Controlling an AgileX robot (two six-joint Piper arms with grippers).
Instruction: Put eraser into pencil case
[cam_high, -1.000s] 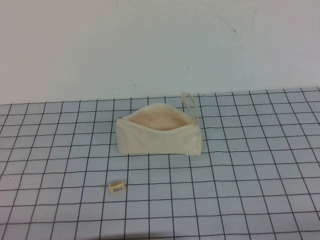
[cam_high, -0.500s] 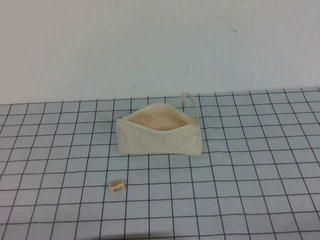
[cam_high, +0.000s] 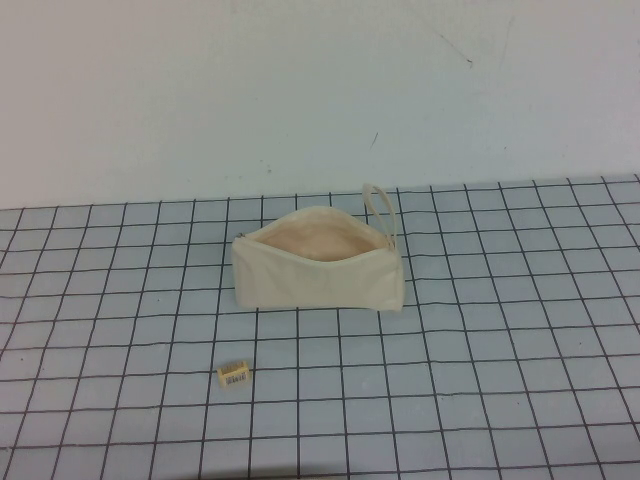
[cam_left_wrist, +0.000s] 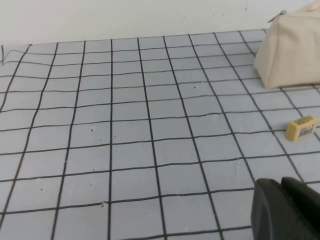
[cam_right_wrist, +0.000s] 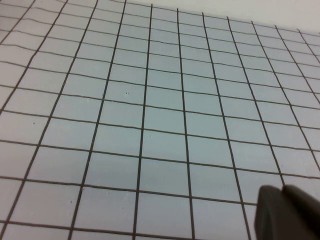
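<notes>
The eraser (cam_high: 234, 375) is a tiny yellowish-tan block with a white barcode label. It lies on the grid mat in front of the pencil case, a little to its left. It also shows in the left wrist view (cam_left_wrist: 301, 127). The pencil case (cam_high: 318, 262) is a cream-white pouch standing unzipped, with its peach lining showing and a loop strap at its right end. Its end shows in the left wrist view (cam_left_wrist: 292, 50). My left gripper (cam_left_wrist: 281, 186) is shut and empty, short of the eraser. My right gripper (cam_right_wrist: 283, 191) is shut and empty over bare mat. Neither gripper shows in the high view.
A pale blue mat with a black grid (cam_high: 480, 330) covers the table. A plain white wall (cam_high: 300, 90) rises behind it.
</notes>
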